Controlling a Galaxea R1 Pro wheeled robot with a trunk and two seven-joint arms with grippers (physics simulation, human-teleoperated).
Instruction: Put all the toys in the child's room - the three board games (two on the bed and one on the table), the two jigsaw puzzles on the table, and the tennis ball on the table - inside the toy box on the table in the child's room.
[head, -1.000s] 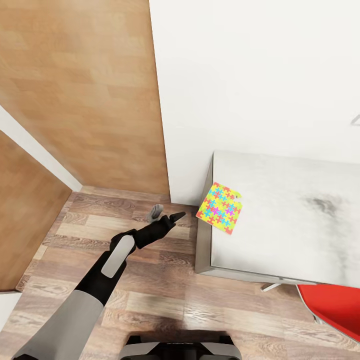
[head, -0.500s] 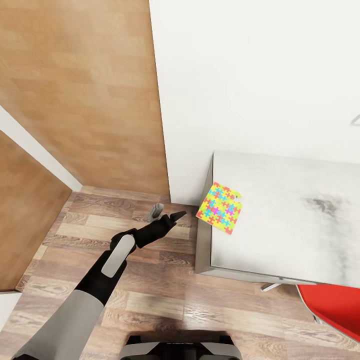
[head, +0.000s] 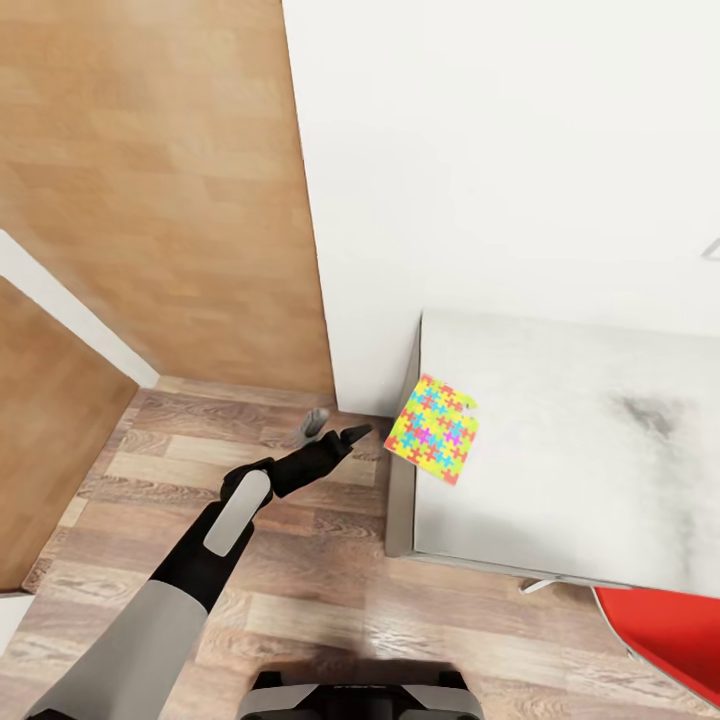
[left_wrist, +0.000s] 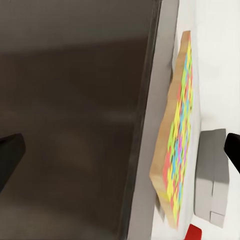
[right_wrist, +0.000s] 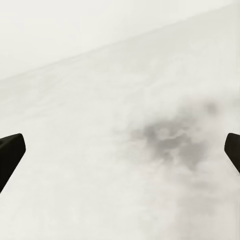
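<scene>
One jigsaw puzzle (head: 433, 429), a thin square of yellow, pink, green and blue pieces, lies on the left edge of the light grey table (head: 570, 450), one corner hanging over the edge. My left gripper (head: 336, 429) is held out over the wood floor, just left of that edge and a little below the top. It is open and holds nothing. In the left wrist view the jigsaw puzzle (left_wrist: 177, 142) shows edge-on ahead of the spread left gripper (left_wrist: 120, 152). My right gripper (right_wrist: 120, 150) is open over the bare, smudged table (right_wrist: 125, 100).
A white wall (head: 500, 150) rises behind the table, and a wood-panelled surface (head: 150, 180) stands to its left. A red chair (head: 670, 630) pokes in at the table's near right corner. Beyond the puzzle sits a light grey boxy shape (left_wrist: 212, 180).
The whole head picture has shifted slightly, so the camera has moved. Arm and puzzle have shifted slightly relative to each other.
</scene>
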